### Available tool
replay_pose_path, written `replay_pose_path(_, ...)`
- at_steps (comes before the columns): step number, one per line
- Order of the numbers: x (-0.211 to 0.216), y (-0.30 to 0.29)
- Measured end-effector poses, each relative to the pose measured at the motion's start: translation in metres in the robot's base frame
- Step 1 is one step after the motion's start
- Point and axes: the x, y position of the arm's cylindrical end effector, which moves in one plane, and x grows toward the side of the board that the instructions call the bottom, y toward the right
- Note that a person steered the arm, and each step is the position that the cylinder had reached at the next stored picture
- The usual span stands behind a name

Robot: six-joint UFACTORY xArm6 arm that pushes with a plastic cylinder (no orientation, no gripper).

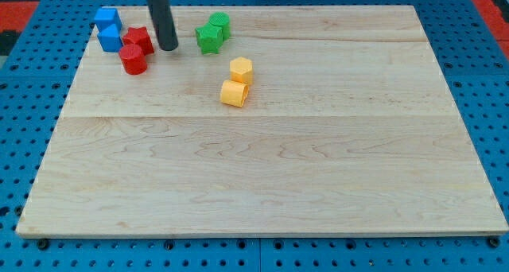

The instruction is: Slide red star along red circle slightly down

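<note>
Eight small blocks sat toward the view's top left of the pale wooden bench point(262, 176), in four pairs by colour. There was no hand on this arm to be apart or together: it ended in a straight dark rod, and my tip point(168, 48) rested on the bench just to the view's right of the red pair.

The red star point(139, 39) lay at the view's upper left, touching or very nearly touching the rod's lower end on its right side. The red circle point(134, 60) stood just below it and slightly to the left, the two red pieces pressed together. Immediately to the left of the red star were two blue blocks, the upper blue block point(106, 19) and the lower blue block point(110, 39), stacked close in the view and touching each other; the upper one was a cube and the lower one a triangular prism, and the lower one met the red star's left edge.

To the right of my tip, apart from it, lay the green star point(208, 39), with a second green block point(219, 24) touching it above and to the right. Lower and further right sat the yellow hexagon point(241, 69) and, just below it and touching, a yellow block point(234, 93). Blue pegboard point(32, 89) surrounded the bench.
</note>
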Motion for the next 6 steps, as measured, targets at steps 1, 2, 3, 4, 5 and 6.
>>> replay_pose_path(1, -0.062, -0.002)
replay_pose_path(2, -0.091, -0.047)
replay_pose_path(3, -0.039, -0.065)
replay_pose_path(4, 0.011, -0.065)
replay_pose_path(5, 0.047, -0.060)
replay_pose_path(6, 0.039, -0.068)
